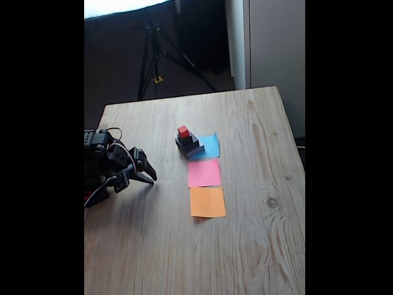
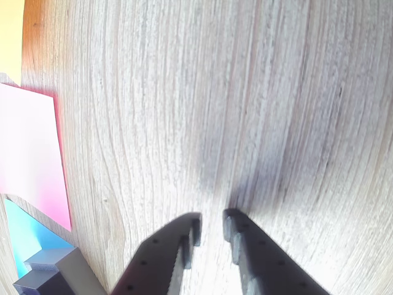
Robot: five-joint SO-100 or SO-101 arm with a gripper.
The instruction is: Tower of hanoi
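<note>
I am holding my end effector (image 1: 149,178) low over the wooden bench (image 1: 258,246) at the left side of the fixed view, well apart from the stack. In the wrist view my end effector (image 2: 212,222) is coming in from the bottom edge, its two dark fingers (image 2: 242,246) sitting slightly apart with a narrow gap between the tips, gripping nothing, bare wood under them. The Tower of hanoi (image 1: 188,142) is standing stacked on the blue paper square (image 1: 210,145) near the middle of the bench: large flat grey block (image 1: 191,150) at the bottom, medium black block (image 1: 190,142) on it, small black cube (image 1: 185,137) next, tiny red cube (image 1: 183,131) on top. In the wrist view a grey corner of the stack (image 2: 52,273) is showing at bottom left. The pink paper square (image 1: 204,173) is lying just beside the blue one, the orange paper square (image 1: 207,202) right after it, all three in a line. A dark tripod (image 1: 156,58) is standing beyond the bench.
</note>
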